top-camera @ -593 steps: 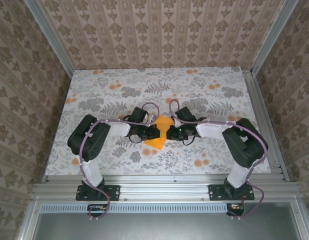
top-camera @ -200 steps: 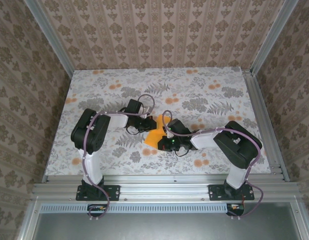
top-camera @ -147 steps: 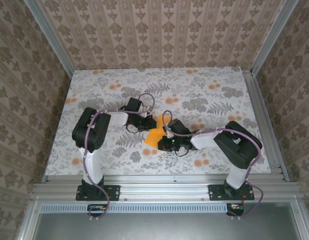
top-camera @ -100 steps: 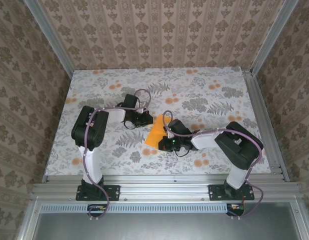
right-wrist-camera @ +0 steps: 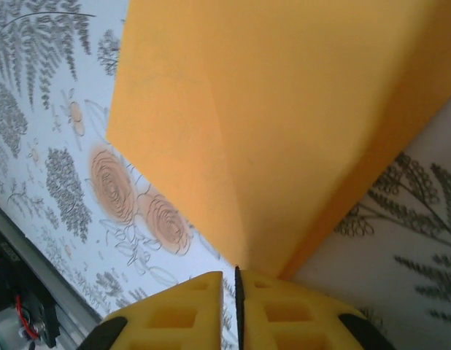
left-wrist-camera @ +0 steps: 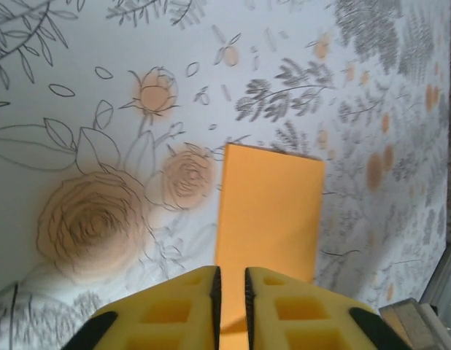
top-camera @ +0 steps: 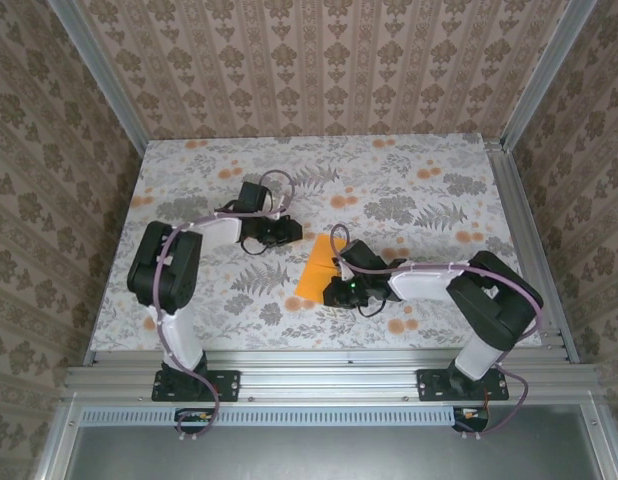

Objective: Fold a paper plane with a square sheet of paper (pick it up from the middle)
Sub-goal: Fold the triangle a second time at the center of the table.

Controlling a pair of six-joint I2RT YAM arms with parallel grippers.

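Plain orange paper (top-camera: 313, 272), grey-floral table (top-camera: 419, 200)

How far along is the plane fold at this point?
Early on. Done: the paper is folded into a narrow strip, with a crease showing in the right wrist view. In hand: the right gripper is slightly open at its near edge; the left gripper, closed to a slit, sits at the far end. To do: no pointed nose or wings yet, so most folds remain.

The floral table (top-camera: 429, 160) is open across its far half and right side. At its middle the folded orange paper (top-camera: 315, 268) lies in the way. The right gripper (top-camera: 332, 291) is slightly open at its near-right edge, and the left gripper (top-camera: 291, 231) is near its far-left corner. Wallpapered walls (top-camera: 319, 60) close off the left, far and right sides.
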